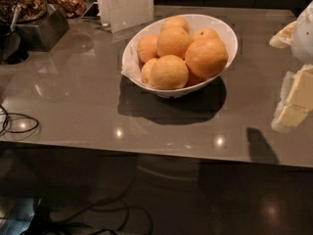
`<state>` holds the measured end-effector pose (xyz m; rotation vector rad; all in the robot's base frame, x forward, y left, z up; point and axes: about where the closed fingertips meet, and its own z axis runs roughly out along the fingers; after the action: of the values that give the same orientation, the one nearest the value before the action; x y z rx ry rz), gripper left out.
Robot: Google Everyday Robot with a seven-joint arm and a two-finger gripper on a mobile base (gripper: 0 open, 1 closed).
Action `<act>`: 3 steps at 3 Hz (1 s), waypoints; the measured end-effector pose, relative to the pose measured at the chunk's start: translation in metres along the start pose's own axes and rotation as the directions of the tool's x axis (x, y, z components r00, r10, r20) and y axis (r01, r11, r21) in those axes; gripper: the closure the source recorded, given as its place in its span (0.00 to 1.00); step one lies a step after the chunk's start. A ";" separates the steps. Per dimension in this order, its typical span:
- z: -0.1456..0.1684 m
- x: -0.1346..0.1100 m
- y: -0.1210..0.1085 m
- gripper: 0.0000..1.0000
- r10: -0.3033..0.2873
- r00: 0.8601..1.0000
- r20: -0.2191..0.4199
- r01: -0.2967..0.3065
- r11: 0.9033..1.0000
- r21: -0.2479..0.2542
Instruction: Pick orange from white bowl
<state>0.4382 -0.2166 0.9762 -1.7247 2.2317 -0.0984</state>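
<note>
The white bowl (131,58) stands on the glossy grey table (73,106), a little behind its middle, and holds a pile of several oranges. The orange (206,58), the largest and deepest in colour, lies at the front right of the pile against the bowl's rim. Paler, smaller ones lie to its left and behind it. My gripper (295,102), cream-coloured, hangs at the right edge of the view, above the table and well to the right of the bowl, apart from it. It holds nothing that I can see.
A metal box (41,28) with bowls of dark dried food stands at the back left. A clear sign holder (124,4) stands just behind the bowl. A black cable (17,124) loops at the left edge. The table's front edge (146,151) drops to a dark floor.
</note>
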 end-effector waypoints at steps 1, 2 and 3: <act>0.000 0.000 0.000 0.00 -0.001 1.000 0.001 0.001 1.000 0.001; 0.014 -0.029 -0.013 0.00 -0.030 0.995 0.097 0.034 0.999 -0.039; 0.045 -0.090 -0.039 0.00 -0.050 0.963 0.266 0.089 0.987 -0.137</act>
<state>0.5070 -0.1356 0.9621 -1.7746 2.0297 0.2713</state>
